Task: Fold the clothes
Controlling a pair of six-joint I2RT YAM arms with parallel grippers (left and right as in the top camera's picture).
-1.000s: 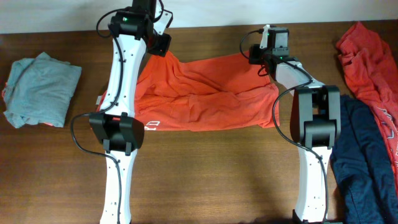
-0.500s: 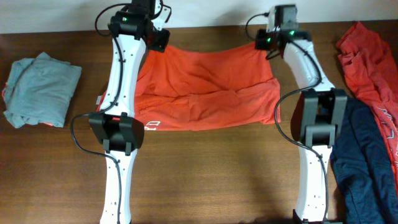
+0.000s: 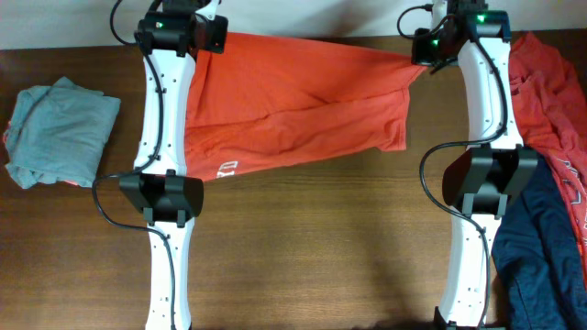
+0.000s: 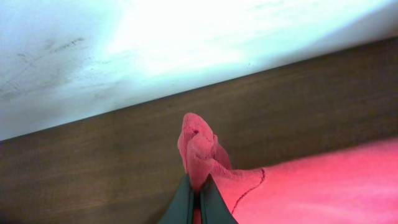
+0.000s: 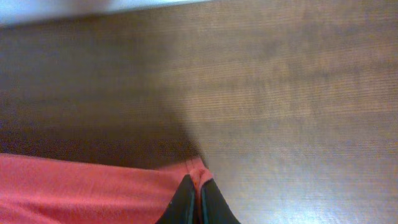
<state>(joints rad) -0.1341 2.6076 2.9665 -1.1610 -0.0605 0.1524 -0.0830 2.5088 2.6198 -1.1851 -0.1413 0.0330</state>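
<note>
Soft orange-red T-shirt [image 3: 293,110] is held stretched over the brown wooden desk [image 3: 321,247], far corners pinched by left hand [image 4: 198,194] and right hand [image 5: 198,188], both clamped shut on fabric.

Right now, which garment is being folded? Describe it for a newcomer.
On the wooden table, look between the two arms at the far edge: the orange-red T-shirt is stretched, its corners pinched by the left gripper and right gripper. Unlike the grey-green garment at left and the red garment and navy garment at right, it is spread out, with white lettering.
</note>
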